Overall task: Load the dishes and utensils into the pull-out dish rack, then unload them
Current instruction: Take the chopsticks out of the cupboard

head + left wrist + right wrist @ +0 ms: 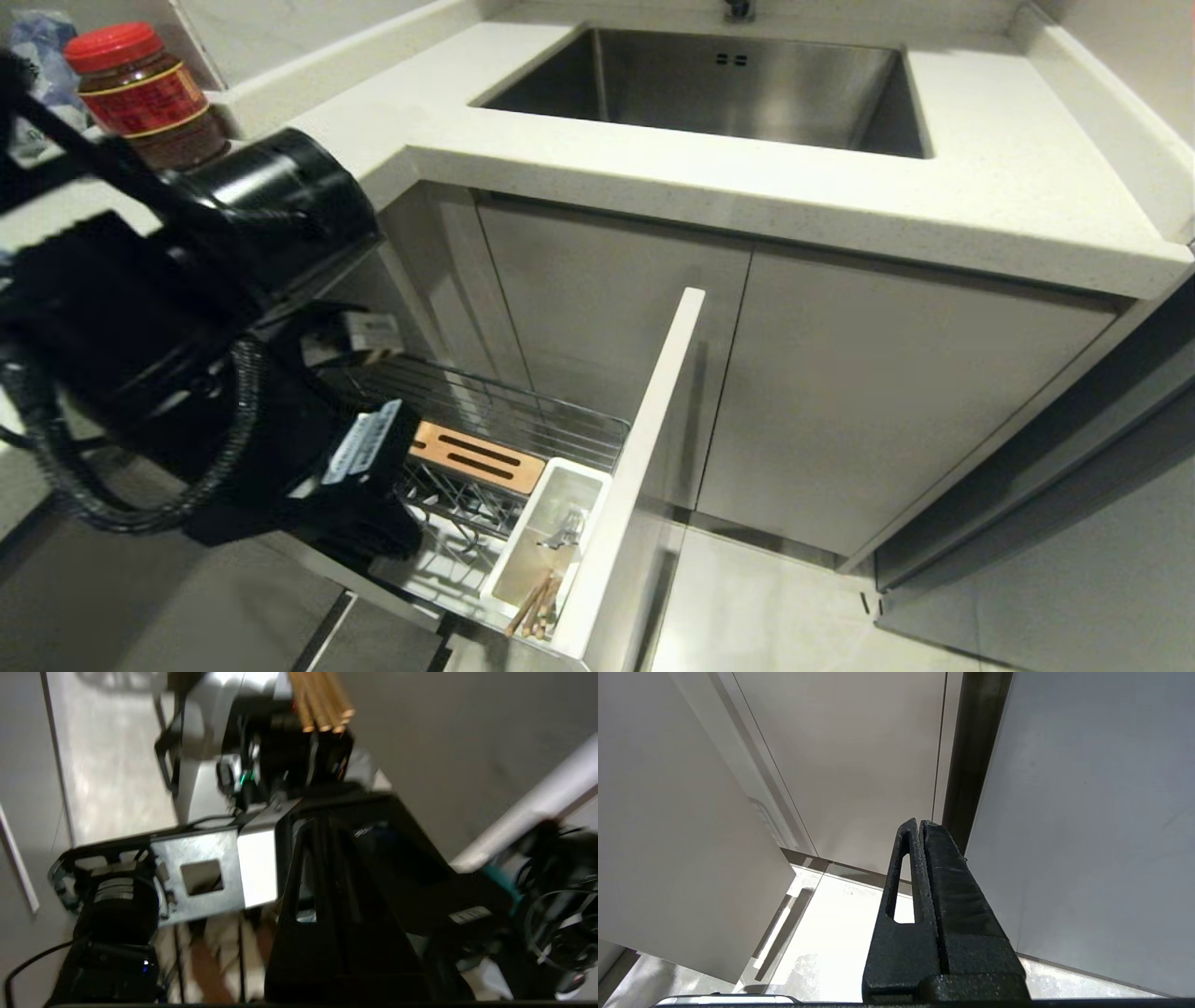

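The pull-out dish rack [523, 420] stands drawn out below the counter, with its white panel front [653, 439] on the right. Its wooden strip [476, 457] lies beside the white utensil bin [597, 490]. In that bin lie the fork [563, 534] and the chopsticks [534, 605]. My left arm [233, 373] hangs over the rack's left part and hides it. The left gripper [318, 821] is shut with nothing between its fingers, and the chopsticks' ends [322, 711] show beyond it. My right gripper [920, 823] is shut and empty, low by the cabinet doors. The dishes are out of view.
A steel sink [728, 84] is set in the white counter [980, 187] above the rack. A red-lidded jar [140, 89] stands on the counter at the far left. Closed grey cabinet doors [887, 392] run to the right, with pale floor [766, 607] below.
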Available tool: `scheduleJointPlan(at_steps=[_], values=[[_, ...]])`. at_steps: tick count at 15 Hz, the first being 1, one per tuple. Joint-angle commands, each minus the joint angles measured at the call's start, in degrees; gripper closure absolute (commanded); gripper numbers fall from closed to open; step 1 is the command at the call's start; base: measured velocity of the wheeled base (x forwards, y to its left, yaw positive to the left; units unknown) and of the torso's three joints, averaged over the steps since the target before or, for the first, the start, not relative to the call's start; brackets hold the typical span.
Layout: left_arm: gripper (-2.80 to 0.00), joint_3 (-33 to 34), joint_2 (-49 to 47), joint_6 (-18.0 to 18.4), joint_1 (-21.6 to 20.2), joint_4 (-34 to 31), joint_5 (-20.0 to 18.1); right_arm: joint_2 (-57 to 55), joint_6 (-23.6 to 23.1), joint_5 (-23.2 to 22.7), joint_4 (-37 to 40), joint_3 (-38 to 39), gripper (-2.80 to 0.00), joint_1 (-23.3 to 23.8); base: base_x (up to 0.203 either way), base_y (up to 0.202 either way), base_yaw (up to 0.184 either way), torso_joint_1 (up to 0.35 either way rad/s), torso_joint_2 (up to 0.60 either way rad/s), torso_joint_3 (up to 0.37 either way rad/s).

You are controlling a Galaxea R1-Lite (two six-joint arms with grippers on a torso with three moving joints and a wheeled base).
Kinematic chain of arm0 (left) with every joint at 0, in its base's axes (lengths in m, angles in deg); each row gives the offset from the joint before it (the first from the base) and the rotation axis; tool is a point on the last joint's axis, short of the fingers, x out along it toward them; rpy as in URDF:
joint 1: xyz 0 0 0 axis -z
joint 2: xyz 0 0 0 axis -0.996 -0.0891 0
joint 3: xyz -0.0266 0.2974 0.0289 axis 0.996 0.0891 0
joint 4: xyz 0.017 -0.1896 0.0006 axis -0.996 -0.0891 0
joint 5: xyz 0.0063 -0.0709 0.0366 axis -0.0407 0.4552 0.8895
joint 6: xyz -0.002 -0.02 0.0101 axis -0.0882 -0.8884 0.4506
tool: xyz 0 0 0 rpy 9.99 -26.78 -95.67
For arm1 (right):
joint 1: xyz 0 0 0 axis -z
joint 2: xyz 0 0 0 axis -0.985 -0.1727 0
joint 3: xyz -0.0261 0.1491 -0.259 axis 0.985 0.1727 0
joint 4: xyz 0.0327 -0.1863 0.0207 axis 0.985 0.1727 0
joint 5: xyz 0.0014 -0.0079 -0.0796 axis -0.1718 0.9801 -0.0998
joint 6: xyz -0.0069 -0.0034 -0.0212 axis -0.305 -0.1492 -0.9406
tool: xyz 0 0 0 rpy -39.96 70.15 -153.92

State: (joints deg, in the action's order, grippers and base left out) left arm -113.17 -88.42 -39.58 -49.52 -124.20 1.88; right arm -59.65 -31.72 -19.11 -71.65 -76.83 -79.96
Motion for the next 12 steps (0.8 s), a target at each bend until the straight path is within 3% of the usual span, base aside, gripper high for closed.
scheduleJointPlan(at_steps=[1, 4, 5, 8, 12], values=[[0.0, 2.1, -8.1, 2.7, -2.1, -0.3, -1.8, 0.0, 0.0, 0.0, 0.0, 1.5, 0.0, 0.0, 0.0, 0.0, 0.0, 0.0, 0.0, 0.0], [0.0, 3.6, -14.1, 5.9, -5.7, 1.6, -3.1, 0.0, 0.0, 0.0, 0.0, 1.5, 0.0, 0.0, 0.0, 0.0, 0.0, 0.0, 0.0, 0.0], [-2.8, 4.1, -15.6, 7.0, -6.4, 2.5, -3.9, 0.0, 0.0, 0.0, 0.0, 1.5, 0.0, 0.0, 0.0, 0.0, 0.0, 0.0, 0.0, 0.0], [-2.8, 4.3, -18.9, 8.8, -7.0, 3.0, -7.5, 0.0, 0.0, 0.0, -0.1, 1.5, 0.0, 0.0, 0.0, 0.0, 0.0, 0.0, 0.0, 0.0], [-2.8, 4.2, -22.0, 8.9, -7.4, 3.1, -7.8, 0.0, 0.0, 0.0, -0.1, 1.5, 0.0, 0.0, 0.0, 0.0, 0.0, 0.0, 0.0, 0.0]])
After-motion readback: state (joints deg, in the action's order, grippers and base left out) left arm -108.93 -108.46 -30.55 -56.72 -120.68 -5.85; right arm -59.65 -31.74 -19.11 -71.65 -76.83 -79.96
